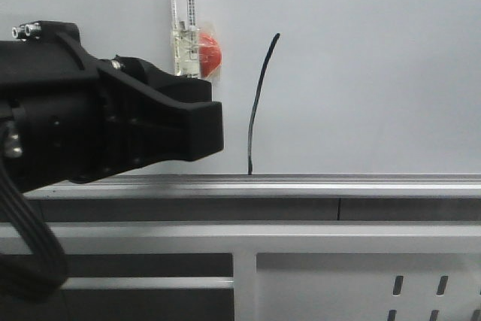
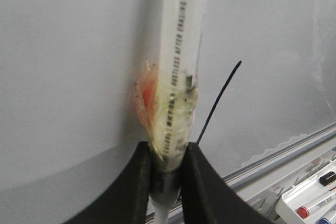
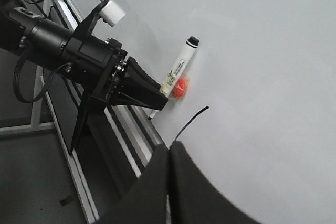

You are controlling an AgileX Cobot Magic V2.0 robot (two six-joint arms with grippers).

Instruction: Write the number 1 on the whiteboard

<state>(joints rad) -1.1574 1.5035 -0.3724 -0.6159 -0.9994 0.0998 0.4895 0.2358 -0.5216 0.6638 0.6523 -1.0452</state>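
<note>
Marker [image 2: 176, 98] pinched in our left hand [image 2: 167, 169], tip off the whiteboard [image 1: 376, 65] beside the finished number 1 [image 1: 259, 103]; our right hand [image 3: 169, 156] sits closed, holding nothing.

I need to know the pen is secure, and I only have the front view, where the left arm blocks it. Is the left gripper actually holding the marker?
Observer: Yes. The left wrist view shows the left gripper shut on the marker, just beside the number 1.
Operator: And the right gripper? It's outside my view.
Observer: The right gripper is shut with nothing in it, pointing toward the whiteboard.
</note>
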